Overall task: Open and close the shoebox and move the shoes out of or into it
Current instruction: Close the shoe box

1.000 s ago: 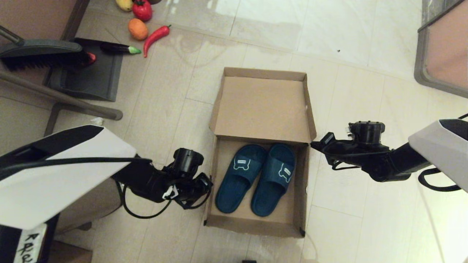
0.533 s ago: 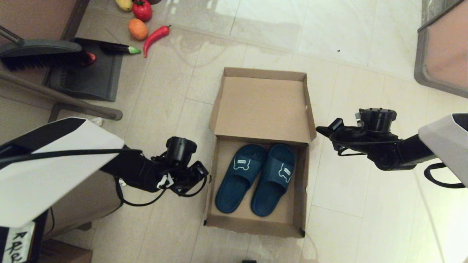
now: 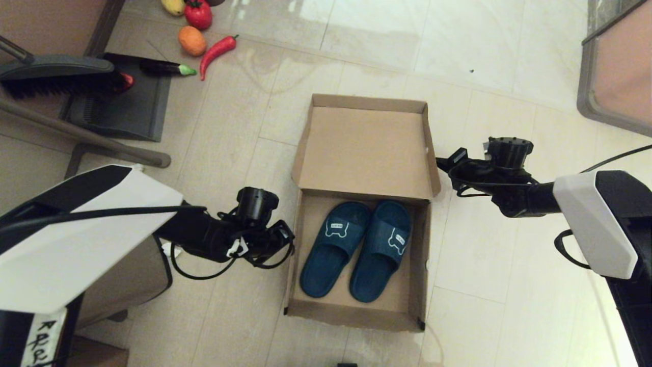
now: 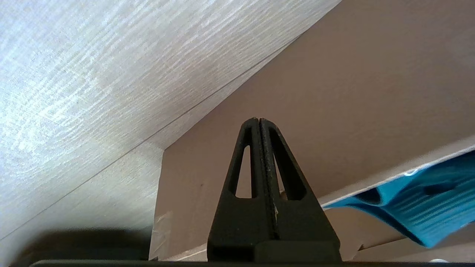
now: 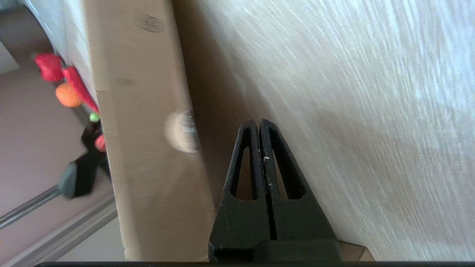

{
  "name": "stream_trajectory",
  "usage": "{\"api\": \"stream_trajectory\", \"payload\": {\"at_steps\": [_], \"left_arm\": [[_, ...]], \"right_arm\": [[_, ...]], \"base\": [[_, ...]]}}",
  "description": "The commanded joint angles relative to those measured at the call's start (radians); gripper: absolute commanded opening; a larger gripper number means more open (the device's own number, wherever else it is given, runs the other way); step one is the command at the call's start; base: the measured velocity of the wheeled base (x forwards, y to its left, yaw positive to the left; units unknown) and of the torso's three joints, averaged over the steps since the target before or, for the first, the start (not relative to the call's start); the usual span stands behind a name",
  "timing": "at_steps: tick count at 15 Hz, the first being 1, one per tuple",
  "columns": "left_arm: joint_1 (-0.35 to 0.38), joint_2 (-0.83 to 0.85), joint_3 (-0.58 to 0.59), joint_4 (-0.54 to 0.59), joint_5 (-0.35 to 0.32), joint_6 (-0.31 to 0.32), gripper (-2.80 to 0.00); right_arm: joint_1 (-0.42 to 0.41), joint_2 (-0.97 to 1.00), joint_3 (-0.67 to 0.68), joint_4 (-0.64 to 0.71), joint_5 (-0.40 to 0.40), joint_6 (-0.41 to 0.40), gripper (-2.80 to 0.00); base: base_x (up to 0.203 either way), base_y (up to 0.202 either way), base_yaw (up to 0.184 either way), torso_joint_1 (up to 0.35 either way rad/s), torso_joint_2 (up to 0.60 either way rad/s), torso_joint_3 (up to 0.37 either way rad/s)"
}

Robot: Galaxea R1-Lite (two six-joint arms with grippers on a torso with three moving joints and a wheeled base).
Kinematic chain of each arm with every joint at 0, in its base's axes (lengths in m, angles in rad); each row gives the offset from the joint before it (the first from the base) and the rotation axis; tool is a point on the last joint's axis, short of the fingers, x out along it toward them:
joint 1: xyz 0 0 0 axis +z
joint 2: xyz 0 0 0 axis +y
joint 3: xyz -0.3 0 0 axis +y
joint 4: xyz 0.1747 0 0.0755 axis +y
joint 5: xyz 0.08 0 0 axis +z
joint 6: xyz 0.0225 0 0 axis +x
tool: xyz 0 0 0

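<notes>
The brown cardboard shoebox lies open on the floor, its lid folded back flat on the far side. Two navy slippers lie side by side inside, toes toward the lid. My left gripper is shut and empty just outside the box's left wall; a slipper shows over that wall. My right gripper is shut and empty beside the lid's right side flap, near its small white label.
A dark broom and dustpan and toy vegetables lie at the far left. A metal bar slants across the floor there. A grey-framed panel stands at the far right. A brown bin sits under my left arm.
My right arm has swung away from me along the box's right side, from the box's far corner up to the lid's flap. My left gripper shifted slightly and stays by the left wall.
</notes>
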Motion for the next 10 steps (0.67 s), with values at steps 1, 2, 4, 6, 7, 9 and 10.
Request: {"api": "stream_trajectory", "payload": {"at_steps": [1,2,4,6,7,9,10], "left_arm": [[-0.005,0.019,-0.010,-0.003,0.000,0.002,-2.80],[-0.005,0.028,-0.016,-0.003,-0.001,0.011,-2.80],[-0.005,0.031,-0.022,-0.003,0.001,0.009,-2.80],[-0.005,0.031,-0.018,-0.004,0.001,0.006,-2.80],[-0.005,0.031,-0.017,-0.003,0.001,0.006,-2.80],[-0.007,0.033,-0.021,-0.003,0.001,0.008,-2.80],[-0.007,0.041,-0.021,-0.003,0.001,0.008,-2.80]], "right_arm": [[0.003,0.055,-0.037,-0.006,0.021,0.015,-2.80],[0.006,0.055,-0.037,-0.008,0.021,0.022,-2.80],[0.006,0.055,-0.037,-0.045,0.025,0.066,-2.80],[0.007,0.055,-0.037,-0.088,0.050,0.132,-2.80],[0.008,0.057,-0.037,-0.103,0.056,0.147,-2.80],[0.019,0.062,-0.036,-0.109,0.070,0.167,-2.80],[0.022,0.062,-0.037,-0.109,0.083,0.172,-2.80]], "base": [[0.000,0.000,0.000,0.000,0.00,0.000],[0.000,0.000,0.000,0.000,0.00,0.000],[0.000,0.000,0.000,0.000,0.00,0.000],[0.000,0.000,0.000,0.000,0.00,0.000],[0.000,0.000,0.000,0.000,0.00,0.000],[0.000,0.000,0.000,0.000,0.00,0.000],[0.000,0.000,0.000,0.000,0.00,0.000]]}}
